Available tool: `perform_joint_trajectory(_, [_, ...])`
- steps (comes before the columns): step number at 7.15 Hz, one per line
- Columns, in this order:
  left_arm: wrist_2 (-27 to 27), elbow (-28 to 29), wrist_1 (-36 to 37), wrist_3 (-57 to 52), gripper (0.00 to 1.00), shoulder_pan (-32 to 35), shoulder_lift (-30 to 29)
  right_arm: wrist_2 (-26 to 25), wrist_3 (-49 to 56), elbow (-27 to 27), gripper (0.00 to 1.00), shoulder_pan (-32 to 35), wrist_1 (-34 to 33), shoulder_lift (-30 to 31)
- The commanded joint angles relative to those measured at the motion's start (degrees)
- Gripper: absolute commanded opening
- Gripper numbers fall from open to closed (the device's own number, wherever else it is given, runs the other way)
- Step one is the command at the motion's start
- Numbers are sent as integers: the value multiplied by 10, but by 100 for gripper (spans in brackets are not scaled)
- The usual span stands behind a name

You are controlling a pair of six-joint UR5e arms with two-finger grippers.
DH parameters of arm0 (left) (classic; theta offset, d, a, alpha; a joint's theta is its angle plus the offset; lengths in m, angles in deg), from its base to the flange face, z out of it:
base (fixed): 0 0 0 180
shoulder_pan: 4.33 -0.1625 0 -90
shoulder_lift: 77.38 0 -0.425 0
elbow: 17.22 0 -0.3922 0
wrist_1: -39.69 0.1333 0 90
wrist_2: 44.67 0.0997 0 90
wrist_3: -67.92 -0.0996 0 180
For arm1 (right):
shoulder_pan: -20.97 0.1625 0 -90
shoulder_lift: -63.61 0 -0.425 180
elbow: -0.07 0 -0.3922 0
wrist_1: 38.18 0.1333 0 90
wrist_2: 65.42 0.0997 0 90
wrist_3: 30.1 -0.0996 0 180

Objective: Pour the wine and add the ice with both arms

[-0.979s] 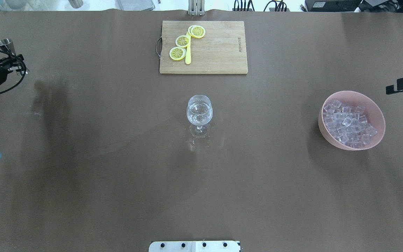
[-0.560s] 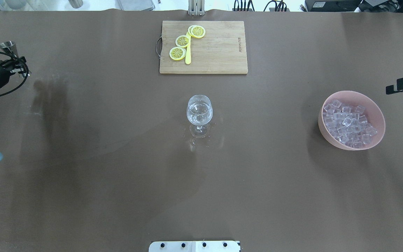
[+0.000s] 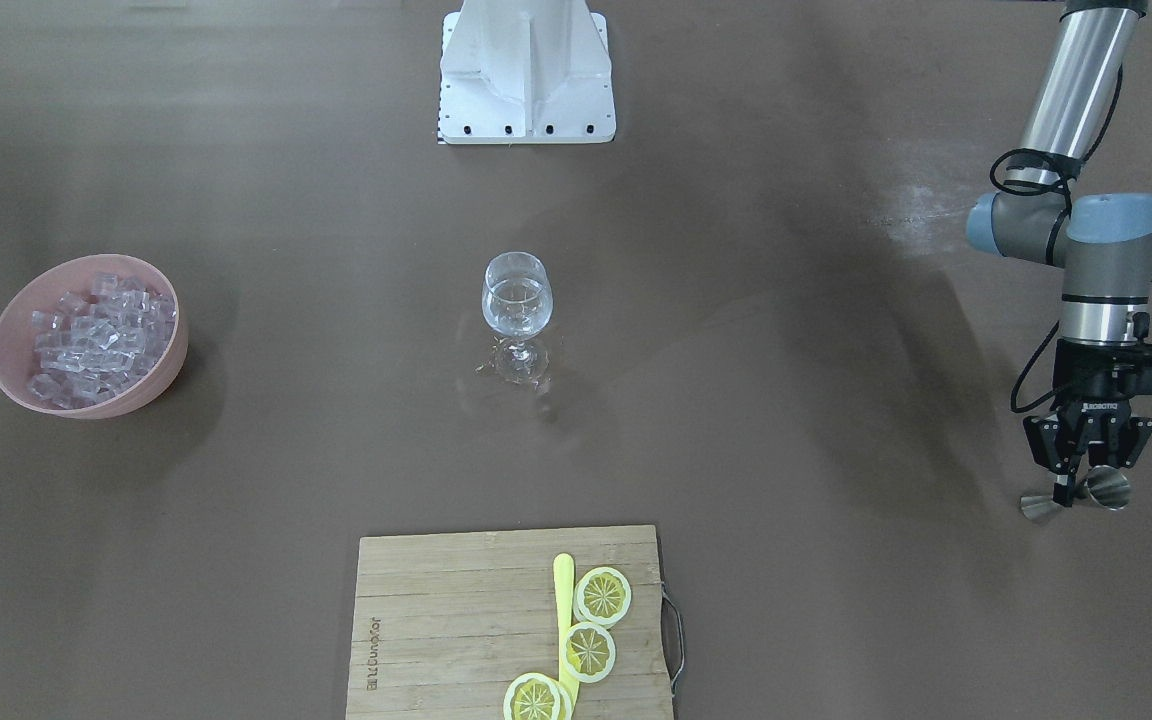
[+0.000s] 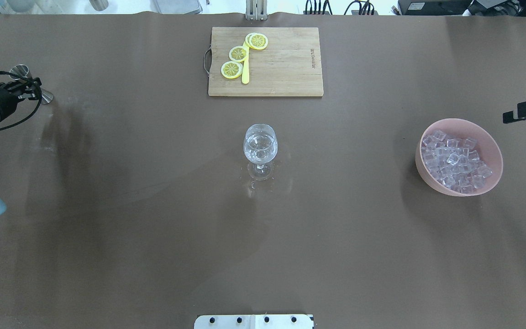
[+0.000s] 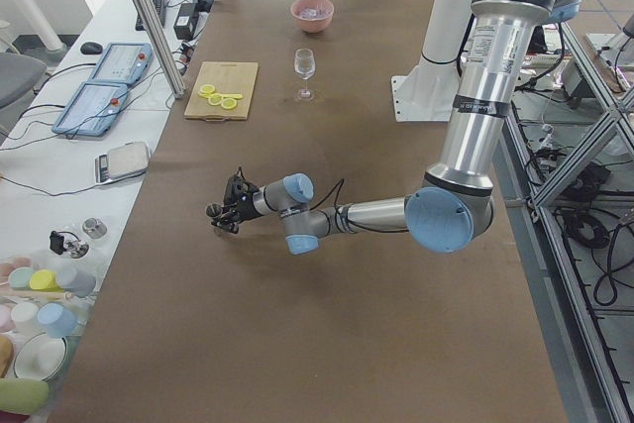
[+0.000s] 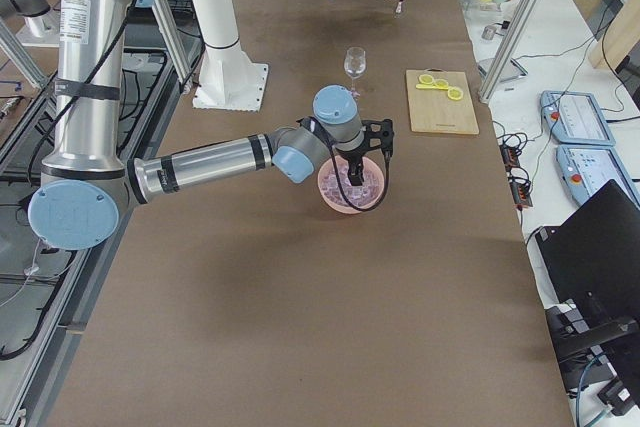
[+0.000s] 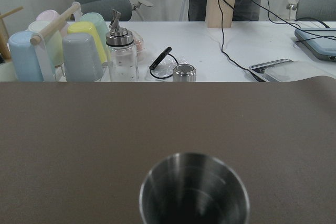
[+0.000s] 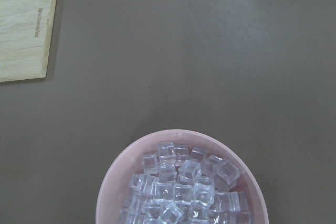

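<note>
The brown table (image 4: 121,237) fills my screens. The left arm (image 5: 376,213) lies low and level over it, forearm aimed at the operators' side. The right arm (image 6: 205,161) reaches out the same way, its wrist turned down over the bowl. The board (image 4: 286,64) sits at the far edge, long side across the table, with lemon slices (image 4: 238,54) at its left end. The pink bowl (image 4: 496,151) is far right, heaped with ice (image 4: 454,163). The glass (image 4: 260,146) stands upright at centre, stem vertical, with the wine (image 3: 516,312) in it. The left gripper (image 3: 1076,482) is opening around the waist of the jigger (image 3: 1108,490). The jigger stands upright, and its open mouth faces the wrist camera. The right gripper (image 6: 356,169) is cut off at the frame edge overhead but is wide open.
</note>
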State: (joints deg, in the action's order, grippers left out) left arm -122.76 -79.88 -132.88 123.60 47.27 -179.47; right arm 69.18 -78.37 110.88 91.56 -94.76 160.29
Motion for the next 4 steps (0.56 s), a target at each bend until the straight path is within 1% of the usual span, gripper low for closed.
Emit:
perform_joint_trajectory(1, [-2,-6,0,-1,98,-2,1,2,-1,5,100,2,1,3])
perform_joint_trajectory(2, [-15,-9,0,-21,99,-2,4,2,-1,12,100,2,0,6])
perform_joint_trajectory(3, [-47,-14,0,-30,99,2,6,2,-1,14,100,2,0,6])
perform_joint_trajectory(4, [-51,-24,0,-31,99,3,16,2,-2,14,100,2,0,6])
